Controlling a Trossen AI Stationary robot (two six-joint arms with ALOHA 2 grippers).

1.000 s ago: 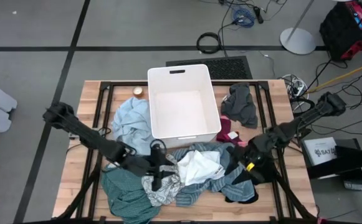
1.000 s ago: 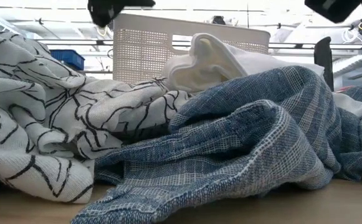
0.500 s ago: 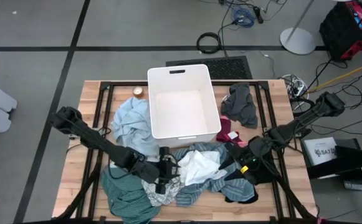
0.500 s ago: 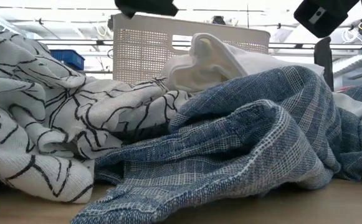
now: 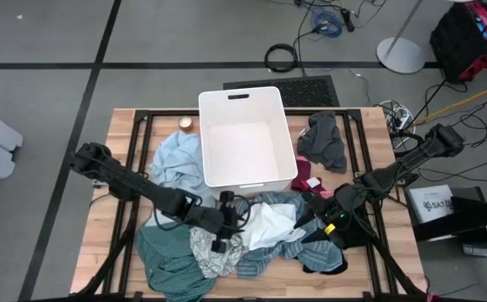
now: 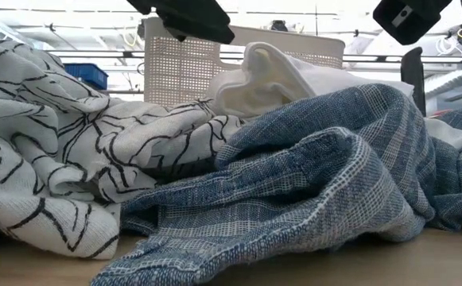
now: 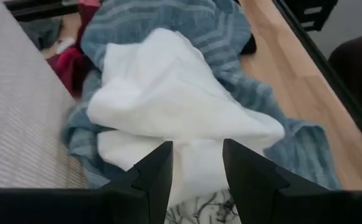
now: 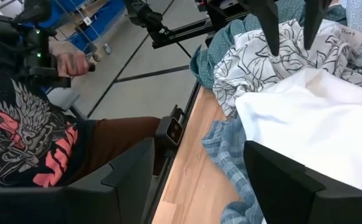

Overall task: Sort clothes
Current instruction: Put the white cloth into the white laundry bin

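Observation:
The clothes lie heaped at the table's near side. The white piece (image 5: 266,225) lies on the blue-grey striped one (image 5: 303,239), with the grey patterned one (image 5: 212,253) and the teal green one (image 5: 166,262) to its left. My left gripper (image 7: 196,171) is open, just above the white piece's left edge; it also shows in the high view (image 5: 233,222). My right gripper (image 8: 196,180) is open and empty above the heap's right end (image 5: 314,220). The light blue (image 5: 174,164), dark grey (image 5: 323,138) and maroon pieces lie apart; the black one lies under the striped one's right end.
The white bin (image 5: 243,99) stands at the table's far middle. A small round thing (image 5: 184,124) lies to the left of it. Black frame rails (image 5: 138,151) run along the table's sides. A person (image 8: 25,124) stands at the table's near side, holding a controller.
My left gripper has gone toward the table's right edge, over the patterned piece and up to the white piece, and has come lower. My right gripper has gone a little toward the table's left and far side and lower. The clothes have stayed where they were.

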